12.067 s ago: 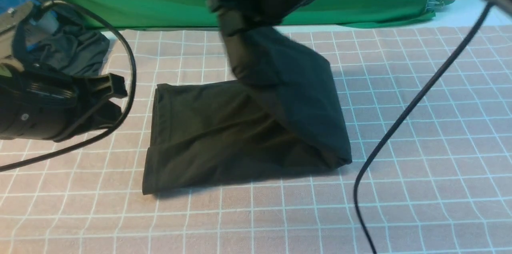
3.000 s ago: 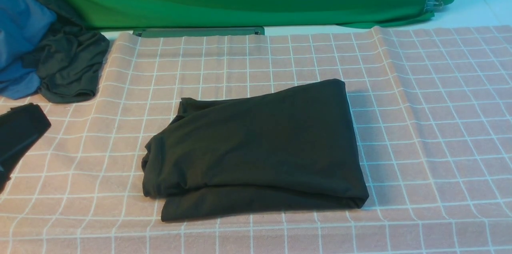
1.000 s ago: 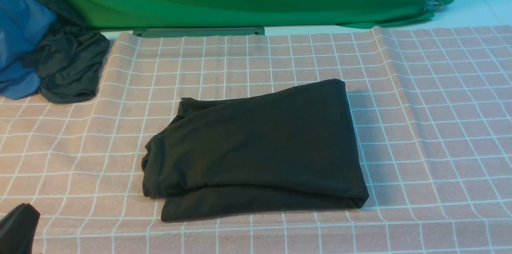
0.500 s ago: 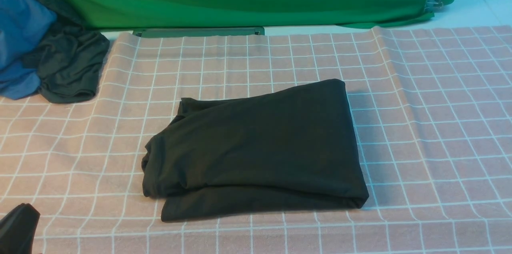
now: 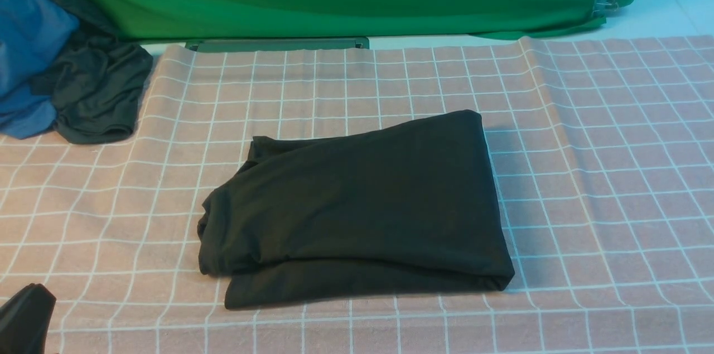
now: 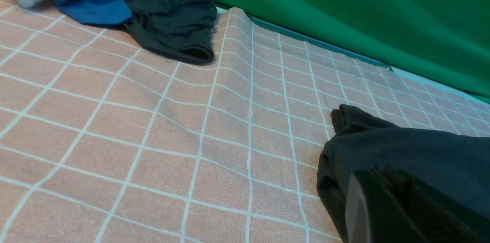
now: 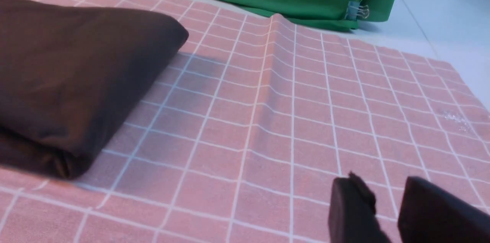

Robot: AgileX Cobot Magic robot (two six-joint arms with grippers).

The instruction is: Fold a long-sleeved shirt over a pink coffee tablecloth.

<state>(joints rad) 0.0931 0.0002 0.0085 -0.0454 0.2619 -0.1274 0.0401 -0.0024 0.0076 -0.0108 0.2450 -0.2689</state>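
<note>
Shirt (image 5: 357, 209) folded on the tablecloth (image 5: 585, 175), beside both grippers, untouched. Left gripper (image 6: 386, 201) closed, empty, well to the left of the bundle's loose edge. Right gripper (image 7: 386, 204) slightly apart, empty. Risk: snagging that loose edge, undoing the fold.

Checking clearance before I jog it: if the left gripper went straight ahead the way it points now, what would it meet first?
Most likely the clothes pile or green cloth at the back: in the front view the long-sleeved shirt's bunched edge lies to the right of the shut left gripper, with a clear gap visible. Depth is hard to judge.
</note>
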